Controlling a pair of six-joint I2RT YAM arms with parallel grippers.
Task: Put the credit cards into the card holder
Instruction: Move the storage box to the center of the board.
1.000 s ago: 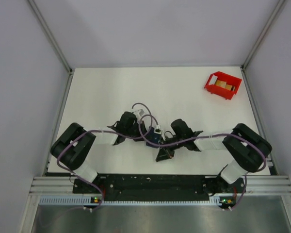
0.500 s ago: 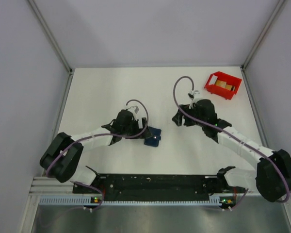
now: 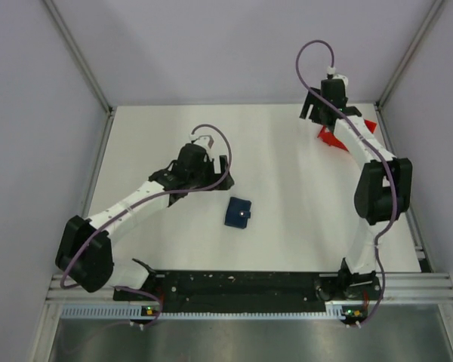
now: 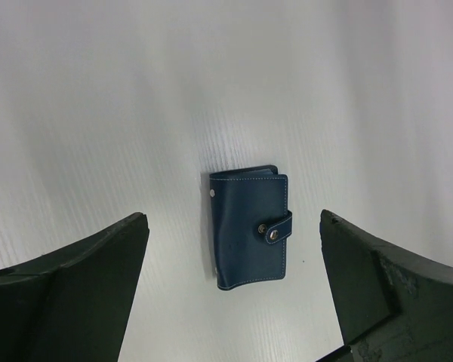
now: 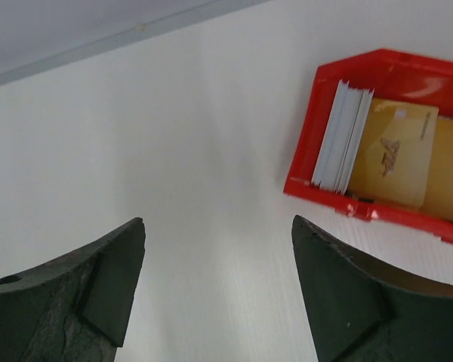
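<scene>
The card holder (image 3: 238,212) (image 4: 249,226) is a dark blue case, snapped shut, lying flat on the white table near the middle. My left gripper (image 3: 211,172) (image 4: 232,217) hangs open above and to the left of it, with the holder showing between its fingers and nothing gripped. The credit cards sit inside the red bin (image 3: 368,126) (image 5: 328,192) at the far right: a stack of white cards (image 5: 343,136) on edge and a tan card (image 5: 396,151) lying flat. My right gripper (image 3: 331,113) (image 5: 217,220) is open over bare table just left of the bin.
My right arm crosses in front of the red bin in the top view and hides most of it. Grey walls stand around the table on three sides, with metal posts (image 3: 396,68) at the far corners.
Both grippers were shut close together near the table's middle and have opened. The left arm drew back to the upper left, leaving the holder. The right arm swung to the far right by the bin.
</scene>
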